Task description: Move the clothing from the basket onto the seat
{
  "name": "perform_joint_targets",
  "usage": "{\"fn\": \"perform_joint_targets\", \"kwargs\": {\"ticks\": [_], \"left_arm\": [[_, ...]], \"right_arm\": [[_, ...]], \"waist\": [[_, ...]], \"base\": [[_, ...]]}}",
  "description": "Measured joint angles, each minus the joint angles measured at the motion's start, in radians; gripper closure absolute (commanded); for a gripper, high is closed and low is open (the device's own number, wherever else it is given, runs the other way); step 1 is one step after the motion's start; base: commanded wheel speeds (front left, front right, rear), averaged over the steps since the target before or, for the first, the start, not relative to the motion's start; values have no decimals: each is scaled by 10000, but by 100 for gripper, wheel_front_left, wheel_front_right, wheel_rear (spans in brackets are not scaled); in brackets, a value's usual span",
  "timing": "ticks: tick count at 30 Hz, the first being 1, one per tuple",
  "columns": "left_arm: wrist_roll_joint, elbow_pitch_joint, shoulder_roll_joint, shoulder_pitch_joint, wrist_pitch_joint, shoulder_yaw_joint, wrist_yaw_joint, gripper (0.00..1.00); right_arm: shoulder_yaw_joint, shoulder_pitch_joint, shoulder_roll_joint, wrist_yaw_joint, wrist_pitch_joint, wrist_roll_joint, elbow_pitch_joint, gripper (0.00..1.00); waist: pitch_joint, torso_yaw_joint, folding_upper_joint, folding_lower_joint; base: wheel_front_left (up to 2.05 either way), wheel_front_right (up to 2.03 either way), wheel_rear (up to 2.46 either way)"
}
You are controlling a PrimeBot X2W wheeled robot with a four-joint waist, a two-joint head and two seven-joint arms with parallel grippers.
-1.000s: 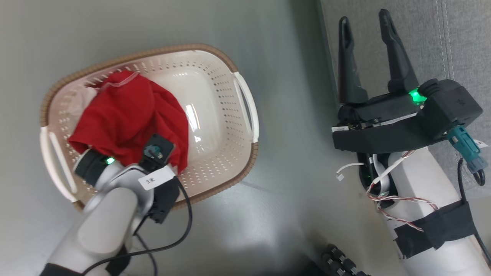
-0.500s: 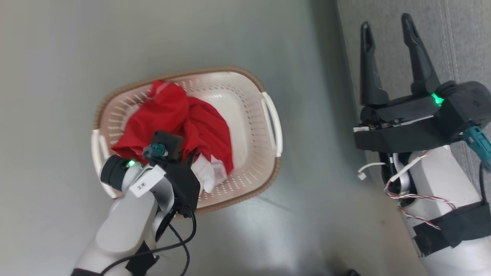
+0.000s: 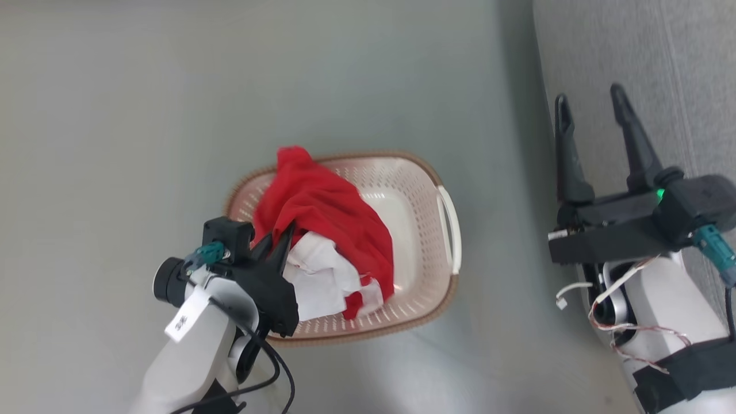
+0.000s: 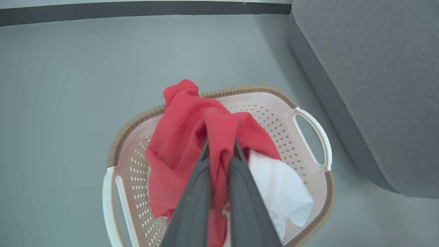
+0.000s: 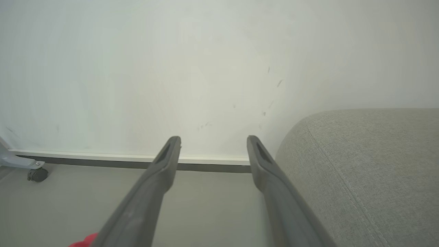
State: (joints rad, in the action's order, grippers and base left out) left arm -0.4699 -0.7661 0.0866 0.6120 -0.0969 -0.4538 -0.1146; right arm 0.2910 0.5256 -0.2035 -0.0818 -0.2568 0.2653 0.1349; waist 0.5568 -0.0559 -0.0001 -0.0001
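Above basket, left tool clenched on red clothing; right tool spread wide, empty.

You had red and white clothing bunched in the left half of the cream, brown-rimmed basket on the floor; the grey seat stood to its right.

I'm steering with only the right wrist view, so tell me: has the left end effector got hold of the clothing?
Observer: Yes, the left end effector is shut on a fold of the red clothing.
Operator: Is it out of the basket?
Observer: No, red and white cloth hangs down into the basket.
Operator: Where's the seat?
Observer: The seat lies on the basket's right, apart from it, with floor between.
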Motion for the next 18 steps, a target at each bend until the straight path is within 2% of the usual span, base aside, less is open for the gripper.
{"fn": "perform_joint_targets", "kwargs": {"ticks": [8, 18], "left_arm": [[-148, 577, 27, -413, -1018, 150, -10, 100], [-192, 1572, 65, -821, -1344, 360, 0, 100]], "right_arm": [[194, -751, 2, 130, 2, 115, 351, 0], [330, -1575, 23, 219, 2, 433, 522, 0]], "waist": [[-1261, 494, 0, -1], [-2625, 778, 0, -1]], "base": [[0, 0, 0], [0, 0, 0]]}}
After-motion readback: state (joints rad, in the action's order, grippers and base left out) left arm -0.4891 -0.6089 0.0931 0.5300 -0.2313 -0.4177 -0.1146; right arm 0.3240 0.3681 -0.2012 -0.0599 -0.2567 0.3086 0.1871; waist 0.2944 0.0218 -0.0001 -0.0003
